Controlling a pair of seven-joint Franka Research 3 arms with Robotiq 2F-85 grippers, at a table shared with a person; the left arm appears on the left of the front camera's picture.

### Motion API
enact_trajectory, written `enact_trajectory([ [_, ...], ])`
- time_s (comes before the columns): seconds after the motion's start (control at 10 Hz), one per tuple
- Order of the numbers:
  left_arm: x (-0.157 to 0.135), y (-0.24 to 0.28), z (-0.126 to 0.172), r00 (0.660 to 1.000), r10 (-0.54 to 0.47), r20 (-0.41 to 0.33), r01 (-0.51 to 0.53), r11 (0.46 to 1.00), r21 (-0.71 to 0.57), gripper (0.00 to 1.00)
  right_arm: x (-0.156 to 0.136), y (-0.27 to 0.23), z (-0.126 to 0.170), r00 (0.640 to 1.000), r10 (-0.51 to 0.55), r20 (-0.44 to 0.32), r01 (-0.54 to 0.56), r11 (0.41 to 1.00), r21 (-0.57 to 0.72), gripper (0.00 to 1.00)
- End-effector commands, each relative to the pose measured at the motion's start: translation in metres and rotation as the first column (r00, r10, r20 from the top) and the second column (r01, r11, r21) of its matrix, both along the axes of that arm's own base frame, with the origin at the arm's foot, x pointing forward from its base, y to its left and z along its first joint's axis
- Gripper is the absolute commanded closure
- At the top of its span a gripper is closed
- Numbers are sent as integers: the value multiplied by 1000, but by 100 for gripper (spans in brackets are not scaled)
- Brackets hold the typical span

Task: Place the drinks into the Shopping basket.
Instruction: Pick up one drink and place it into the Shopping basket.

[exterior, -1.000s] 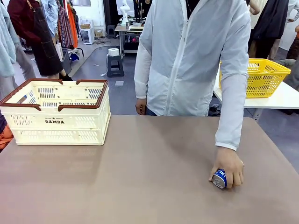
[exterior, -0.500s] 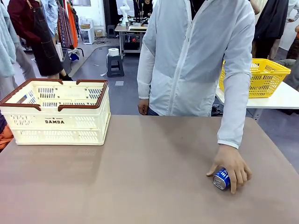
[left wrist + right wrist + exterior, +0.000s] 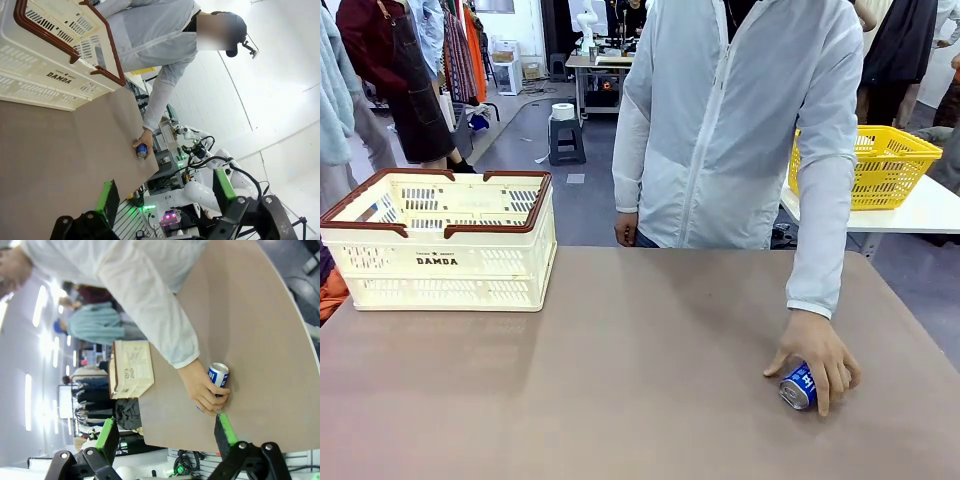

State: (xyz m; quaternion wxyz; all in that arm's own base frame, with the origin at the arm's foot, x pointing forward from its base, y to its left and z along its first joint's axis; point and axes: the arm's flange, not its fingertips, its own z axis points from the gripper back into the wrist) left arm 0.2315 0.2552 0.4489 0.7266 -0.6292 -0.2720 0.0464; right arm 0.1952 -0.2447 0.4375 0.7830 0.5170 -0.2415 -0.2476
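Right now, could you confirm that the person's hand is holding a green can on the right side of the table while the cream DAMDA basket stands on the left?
Not quite: the can is blue with white lettering, not green, as the front view shows. The person's hand does hold it on the right side of the table, and the cream DAMDA basket stands on the left.

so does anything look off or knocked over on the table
The blue can looks tipped on its side under the person's hand near the table's right front, not upright. The Shopping basket sits square.
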Motion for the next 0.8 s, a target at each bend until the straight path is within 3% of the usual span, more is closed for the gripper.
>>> enact_trajectory([
  [0.0,1,3,3,1000,0,30,0,1000,-9,0,2,-3,4,999,3,36,-4,1000,3,0],
  [0.1,1,3,3,1000,0,30,0,1000,-9,0,0,0,0,1000,0,0,0,1000,0,0],
  [0.4,1,3,3,1000,0,30,0,1000,-9,0,72,78,12,964,174,-202,-223,941,-253,0],
  [0.5,1,3,3,1000,0,30,0,1000,-9,0,66,64,15,965,192,-178,-227,952,-204,0],
  [0.6,1,3,3,1000,0,30,0,1000,-9,0,41,18,21,991,92,-101,-104,987,-125,0],
  [0.7,1,3,3,1000,0,30,0,1000,-9,0,9,-27,22,994,42,-103,-48,997,-65,0],
])
